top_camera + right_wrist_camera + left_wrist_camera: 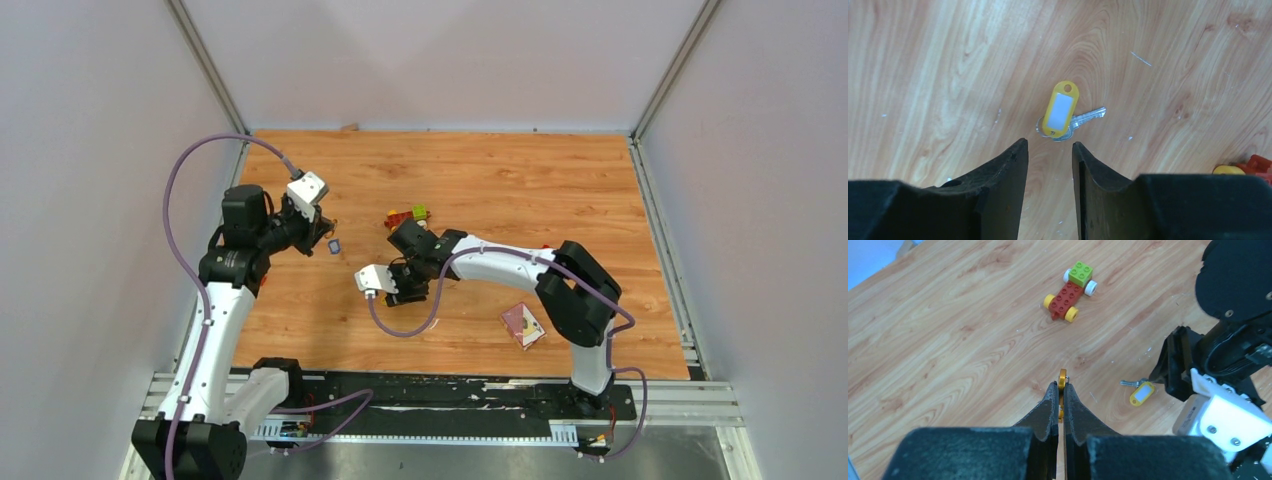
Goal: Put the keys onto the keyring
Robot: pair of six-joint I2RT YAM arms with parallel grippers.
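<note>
The gold keyring (pixel 1063 376) sticks out edge-on from between the fingertips of my left gripper (pixel 1061 386), which is shut on it and held above the table. In the top view a small blue key (pixel 334 245) sits right at the left gripper (pixel 326 230); I cannot tell whether it hangs on the ring. The yellow-headed key (pixel 1060 111) lies flat on the wood, its metal blade pointing to the back left. My right gripper (pixel 1048 146) hovers just short of it, open with nothing between its fingers. The left wrist view shows that key (pixel 1141 392) beside the right gripper (pixel 1173 367).
A red-and-green toy car (pixel 408 216) stands just behind the right gripper, also seen from the left wrist (pixel 1071 293). A reddish block with white squares (pixel 523 325) lies near the right arm's elbow. Walls enclose the wooden table (pixel 500 180) on three sides.
</note>
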